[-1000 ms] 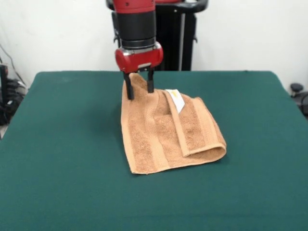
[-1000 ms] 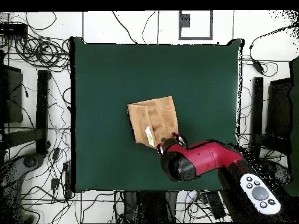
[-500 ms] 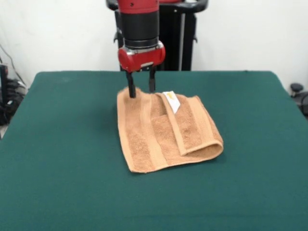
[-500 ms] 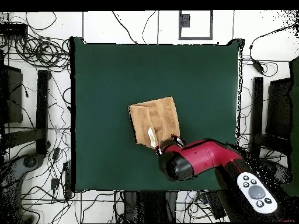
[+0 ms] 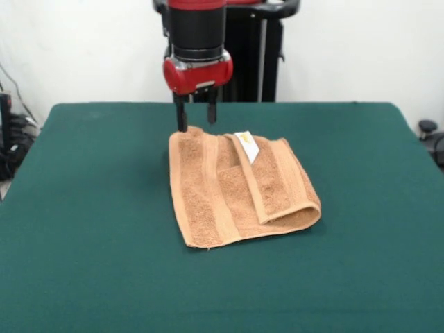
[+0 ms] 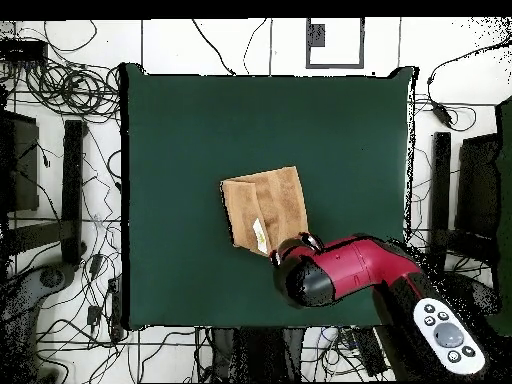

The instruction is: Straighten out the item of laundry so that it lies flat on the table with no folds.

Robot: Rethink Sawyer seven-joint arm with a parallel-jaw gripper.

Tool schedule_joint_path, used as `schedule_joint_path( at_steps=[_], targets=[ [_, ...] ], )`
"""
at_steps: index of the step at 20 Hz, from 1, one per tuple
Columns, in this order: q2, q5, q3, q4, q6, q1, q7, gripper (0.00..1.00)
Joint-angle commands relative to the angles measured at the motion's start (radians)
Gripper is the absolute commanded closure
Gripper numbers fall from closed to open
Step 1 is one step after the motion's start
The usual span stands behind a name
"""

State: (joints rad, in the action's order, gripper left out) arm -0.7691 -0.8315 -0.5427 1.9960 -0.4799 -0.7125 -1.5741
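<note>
The orange-tan towel point(image 5: 222, 187) lies near the middle of the green table point(image 5: 83, 208). Its right part is folded over onto itself, with a rounded fold at the near right. A small white tag point(image 5: 248, 146) shows near the far edge. My gripper point(image 5: 196, 123) hangs just above the towel's far left corner, open and empty, fingertips clear of the cloth. In the overhead view the towel point(image 6: 265, 205) lies on the table point(image 6: 200, 120), and the arm's red head point(image 6: 310, 275) covers its corner nearest the robot.
The black pedestal point(image 5: 257, 48) stands behind the table's far edge. In the overhead view, cables point(image 6: 60, 90) and dark equipment point(image 6: 72, 190) lie on the floor round the table.
The gripper let go of the towel's far corner and rose a little. The lifted corner dropped and now lies flat on the table.
</note>
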Motion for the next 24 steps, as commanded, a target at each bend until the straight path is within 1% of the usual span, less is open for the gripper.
schedule_joint_path(
  at_steps=[1,3,7,10,12,14,18,19,21,24],
  targets=[
    [0.040,0.058,-0.154,-0.018,-0.122,0.000,0.208,0.00],
    [0.081,0.058,-0.163,-0.024,-0.079,-0.005,0.159,0.00],
    [0.148,0.043,-0.166,-0.052,-0.057,0.005,0.141,0.00],
    [0.179,0.043,-0.183,-0.058,-0.052,0.004,0.148,0.00],
    [0.199,0.051,-0.211,-0.055,-0.035,-0.014,0.154,0.00],
    [0.222,0.060,-0.226,-0.066,-0.051,-0.021,0.164,0.00],
    [0.284,0.051,-0.224,-0.091,-0.042,-0.024,0.152,0.00],
    [0.296,0.050,-0.219,-0.097,-0.062,-0.020,0.160,0.00],
    [0.318,0.035,-0.226,-0.102,-0.053,-0.026,0.170,0.00],
    [0.330,0.026,-0.219,-0.107,-0.066,-0.021,0.165,0.00]
  ],
)
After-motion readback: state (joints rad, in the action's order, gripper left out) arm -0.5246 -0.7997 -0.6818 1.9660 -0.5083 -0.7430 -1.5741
